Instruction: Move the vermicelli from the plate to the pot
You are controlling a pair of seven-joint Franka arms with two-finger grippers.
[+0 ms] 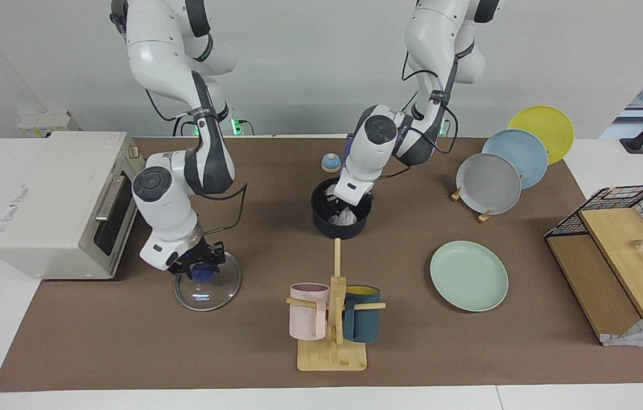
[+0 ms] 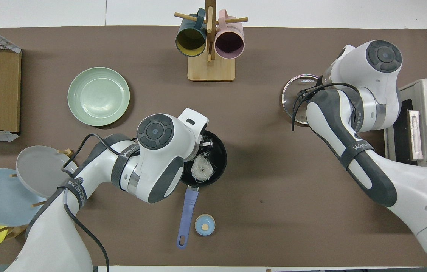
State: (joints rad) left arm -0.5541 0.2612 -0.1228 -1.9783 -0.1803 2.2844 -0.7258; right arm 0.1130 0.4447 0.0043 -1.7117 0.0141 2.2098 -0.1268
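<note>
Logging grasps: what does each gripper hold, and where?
Right gripper grips the glass lid by its blue knob. Left gripper, in the pot above the vermicelli: cannot tell.

Two high, opposed table point(image 1: 70, 341) views

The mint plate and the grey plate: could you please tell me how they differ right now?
The mint plate lies flat on the table mat, while the grey plate stands tilted on edge in a wooden rack. The mint plate sits alone, farther from the robots; the grey plate is nearer to them and overlaps a blue plate in the same rack. Their colours differ: pale green against grey. Both are round, shallow and empty.
</note>
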